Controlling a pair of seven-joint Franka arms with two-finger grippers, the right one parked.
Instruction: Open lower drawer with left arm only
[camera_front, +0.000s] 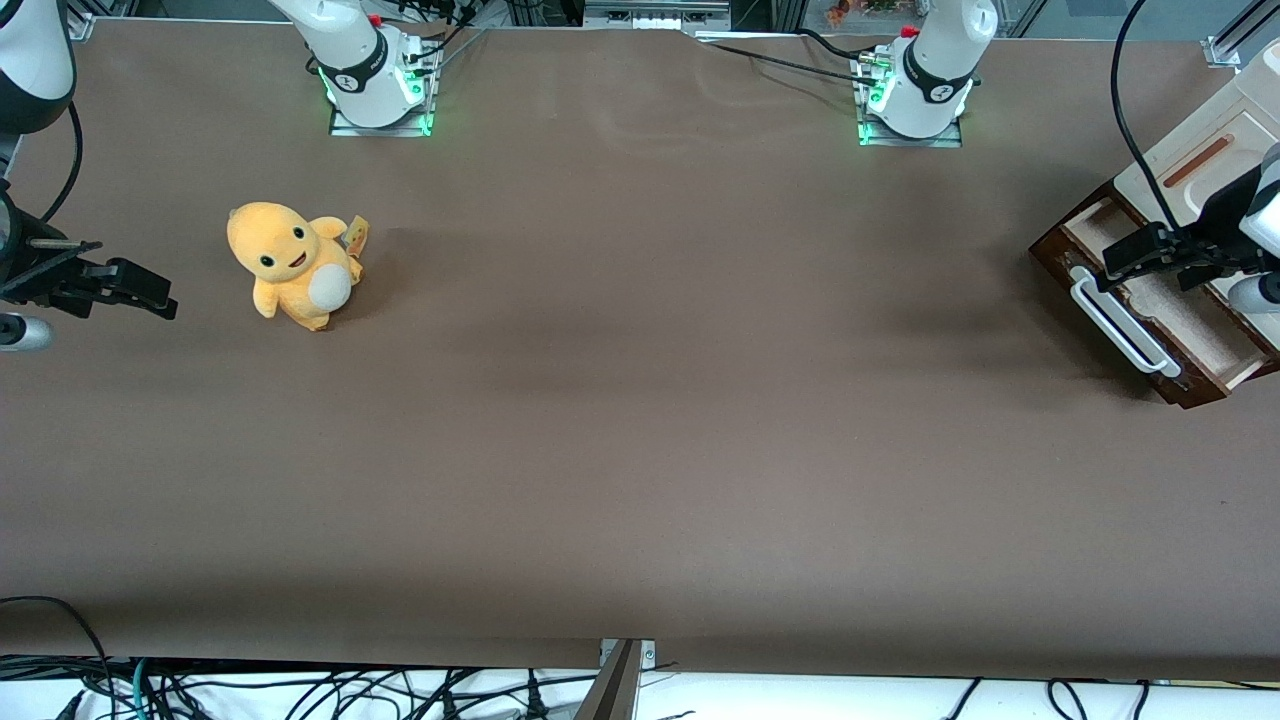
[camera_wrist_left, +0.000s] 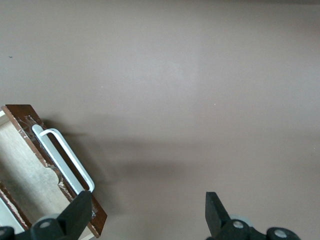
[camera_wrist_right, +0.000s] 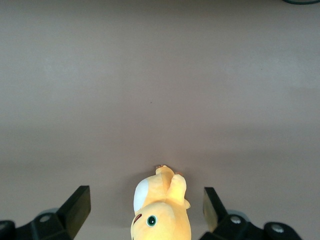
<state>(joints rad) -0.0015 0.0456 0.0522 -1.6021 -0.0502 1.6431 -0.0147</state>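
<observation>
Hovering above the lower drawer (camera_front: 1160, 310), claw (camera_wrist_left: 147, 212) spread wide.

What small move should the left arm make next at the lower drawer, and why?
Probably lift away. The lower drawer already stands pulled out, its pale inside showing, and the gripper is open above it, holding nothing, with the white handle free beside one finger.

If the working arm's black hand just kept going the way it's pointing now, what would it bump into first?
Probably the brown table. The hand is open and hangs over the pulled-out lower drawer. The wrist view shows bare tabletop between its fingertips, with the white handle just beside one finger. Depth is hard to judge.
</observation>
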